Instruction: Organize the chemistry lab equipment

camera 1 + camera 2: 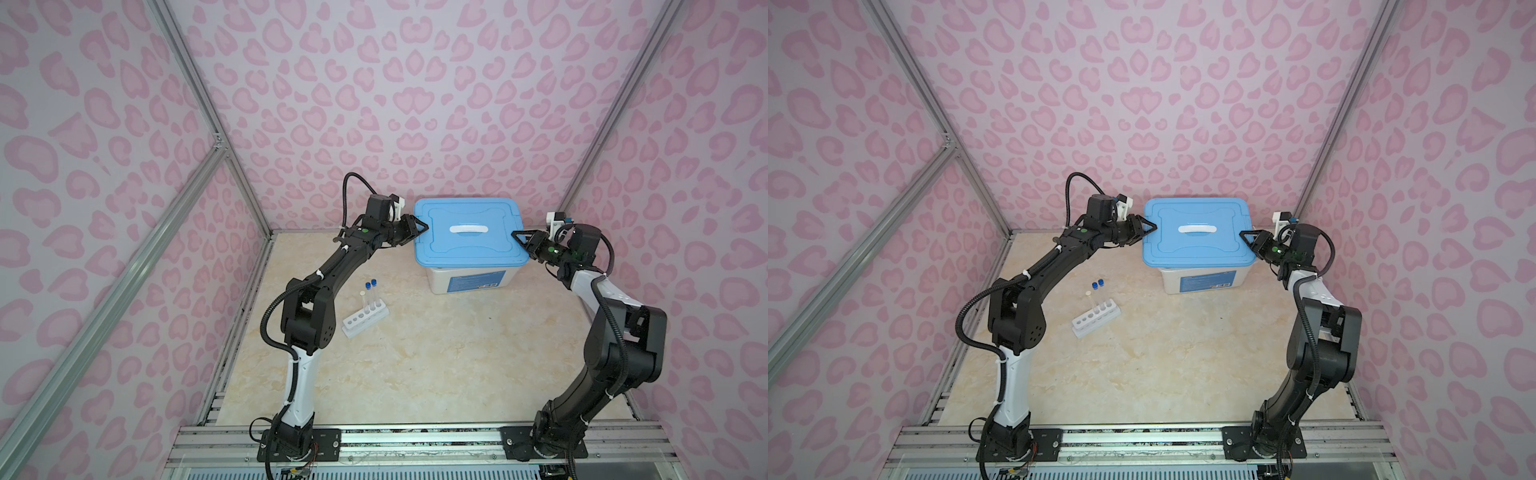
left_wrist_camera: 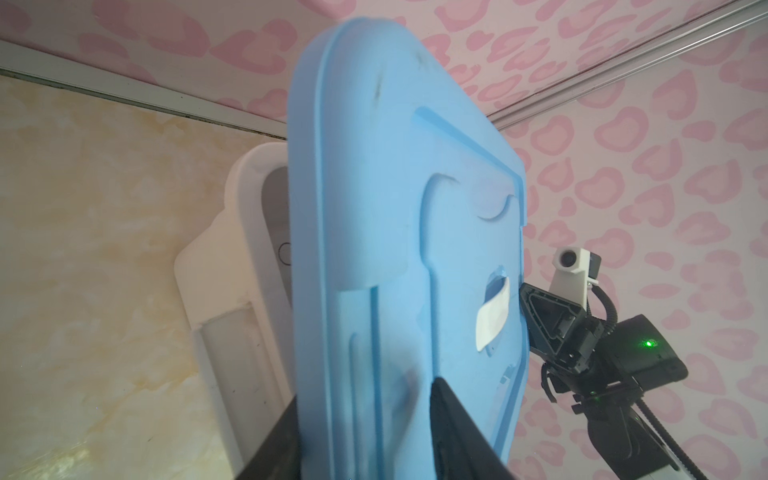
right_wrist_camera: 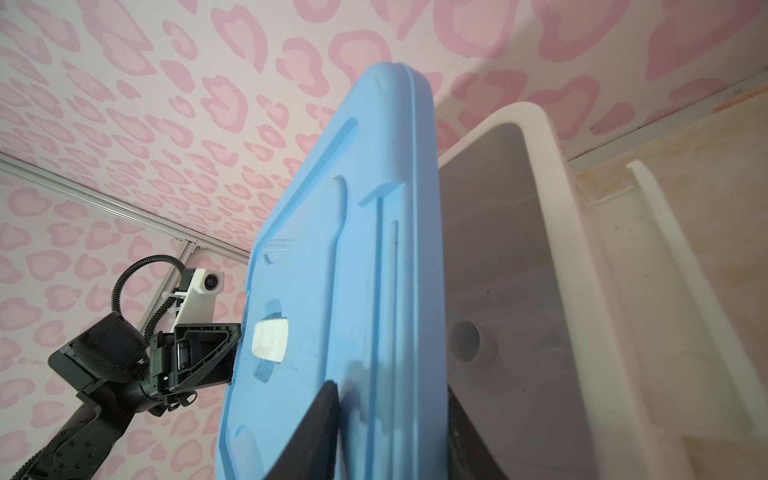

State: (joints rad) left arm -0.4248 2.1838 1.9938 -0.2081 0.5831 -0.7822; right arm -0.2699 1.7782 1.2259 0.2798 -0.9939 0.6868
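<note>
Left wrist view: the left gripper (image 2: pixel 365 399) is clamped on one short edge of the blue lid (image 2: pixel 374 208), one finger on the top face and one beneath. The right wrist view shows the right gripper (image 3: pixel 392 388) pinching the opposite edge the same way. We see the lid held apart from the rim of the white bin (image 3: pixel 552 216), whose open mouth shows behind it. Something small and round lies inside; we cannot tell what.

In both top views the white six-hole rack (image 1: pixel 365 323) sits on the left side of the table (image 1: pixel 415 374), well apart from the bin. Two blue-capped test tubes (image 1: pixel 376 295) and one white-capped test tube (image 1: pixel 365 302) stand upright in neighbouring holes at one end. Three holes are empty.

Handling, our judgement:
- **Tubes:** light, slim, smooth and likely brittle. Pinch gently on the shaft just under the cap and lift straight up.
- **Rack:** light and stiff, but top-heavy when loaded. Grip low across its long sides and keep it level.
- **Lid:** stiff, broad and light; the two-edge hold suits it.
</note>
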